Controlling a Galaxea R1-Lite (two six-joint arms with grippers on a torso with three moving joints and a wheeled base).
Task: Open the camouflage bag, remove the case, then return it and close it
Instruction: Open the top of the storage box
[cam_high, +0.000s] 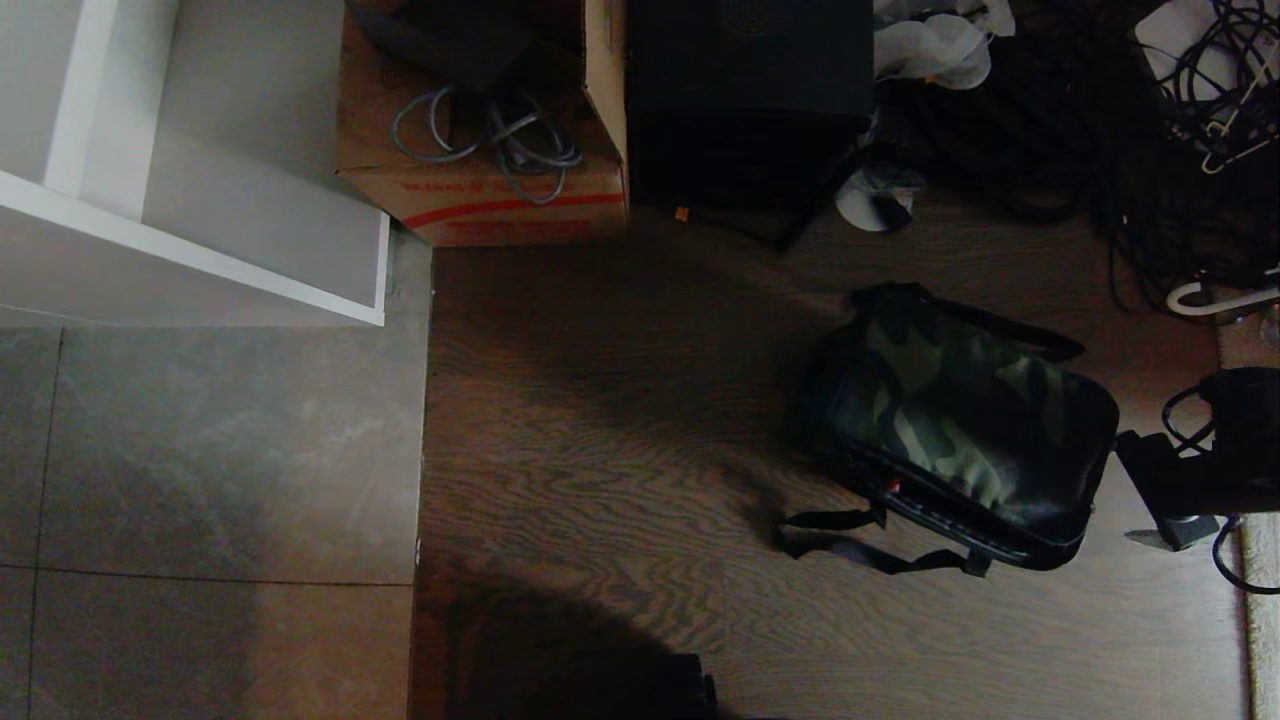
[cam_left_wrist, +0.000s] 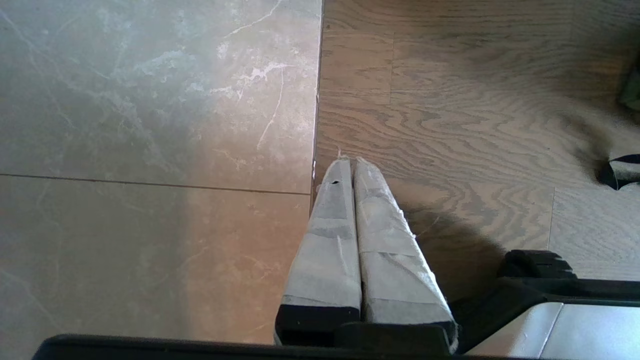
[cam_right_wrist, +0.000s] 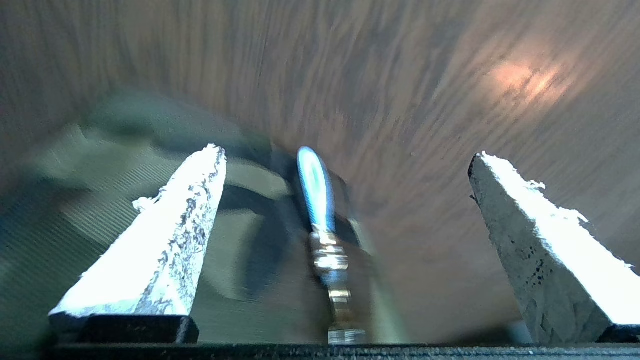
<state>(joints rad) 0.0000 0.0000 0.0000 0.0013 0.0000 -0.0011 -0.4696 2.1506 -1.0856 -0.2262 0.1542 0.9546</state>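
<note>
The camouflage bag (cam_high: 960, 430) lies zipped shut on the dark wood floor, right of centre, its black straps (cam_high: 860, 550) trailing toward me. My right arm (cam_high: 1230, 440) comes in at the bag's right end. In the right wrist view the right gripper (cam_right_wrist: 347, 154) is open, close over the bag's camouflage top (cam_right_wrist: 100, 210). A blue-tipped metal zipper pull (cam_right_wrist: 316, 190) stands between the fingers, touching neither. My left gripper (cam_left_wrist: 350, 161) is shut and empty, parked over the seam between tile and wood. The case is in view.
Behind the bag stand a plain black box (cam_high: 750, 90) and a cardboard box (cam_high: 480, 200) holding grey cables. A tangle of black cables (cam_high: 1150, 150) fills the back right. A white shelf unit (cam_high: 200, 230) and grey tile floor (cam_high: 200, 450) are at the left.
</note>
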